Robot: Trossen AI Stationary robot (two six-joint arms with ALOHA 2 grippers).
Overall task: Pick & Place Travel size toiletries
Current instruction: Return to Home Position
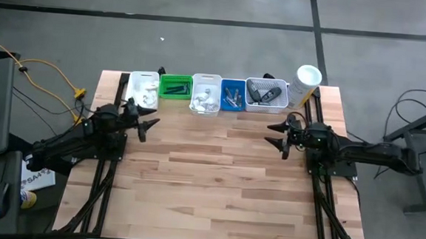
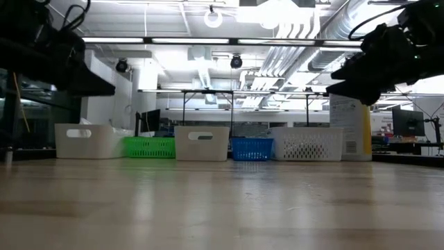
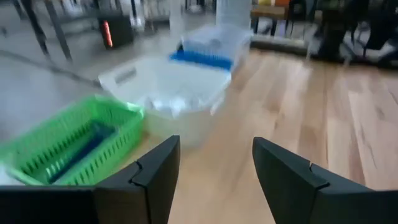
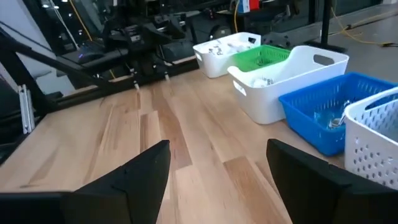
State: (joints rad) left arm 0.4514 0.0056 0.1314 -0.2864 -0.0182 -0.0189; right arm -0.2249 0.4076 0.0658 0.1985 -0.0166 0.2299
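The travel size toiletries lie in a row of bins along the table's far edge: white sachets in the white bin (image 1: 142, 88) and in the middle white bin (image 1: 205, 95), dark items in the green bin (image 1: 175, 86), small silvery pieces in the blue bin (image 1: 233, 95), dark grey containers in the white lattice bin (image 1: 266, 94). My left gripper (image 1: 150, 120) hangs open above the table's left side, just near of the green bin (image 3: 68, 146). My right gripper (image 1: 275, 135) hangs open at the table's right side, near of the lattice bin (image 4: 376, 140). Neither holds anything.
A tall white canister (image 1: 304, 84) stands at the far right corner beside the lattice bin. The bare wooden tabletop (image 1: 216, 186) spreads from the bins to the near edge. A yellow cable (image 1: 49, 76) lies on the floor left of the table.
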